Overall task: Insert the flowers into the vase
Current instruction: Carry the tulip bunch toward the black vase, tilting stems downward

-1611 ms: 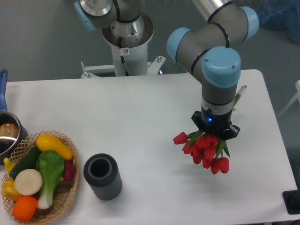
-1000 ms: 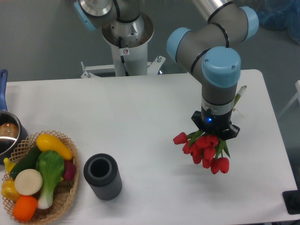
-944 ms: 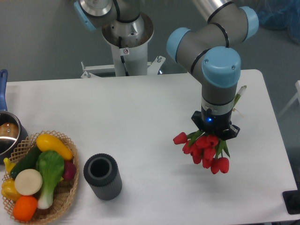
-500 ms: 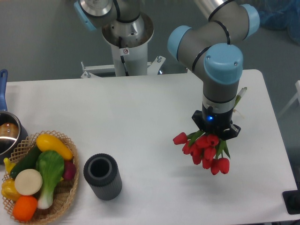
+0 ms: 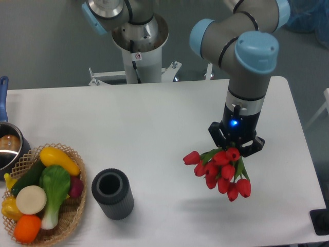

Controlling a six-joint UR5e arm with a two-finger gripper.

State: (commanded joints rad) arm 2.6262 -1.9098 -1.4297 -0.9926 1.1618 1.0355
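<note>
The flowers [image 5: 218,172], a bunch of red tulips with green leaves, hang from my gripper [image 5: 235,146] over the right half of the white table; their stems are hidden under the gripper body. The gripper is shut on the bunch and holds it clear of the table, with a shadow below. The vase [image 5: 112,193], a dark grey ribbed cylinder with a thick rim, stands upright and empty near the front edge, well to the left of the flowers.
A wicker basket [image 5: 72,216] with toy vegetables and fruits sits at the front left, close beside the vase. A metal pot [image 5: 6,146] with a blue handle is at the left edge. The arm's base stands behind the table.
The arm has lifted and the bunch has risen a little higher, shifting slightly left and toward the front. The vase and basket have not moved.
</note>
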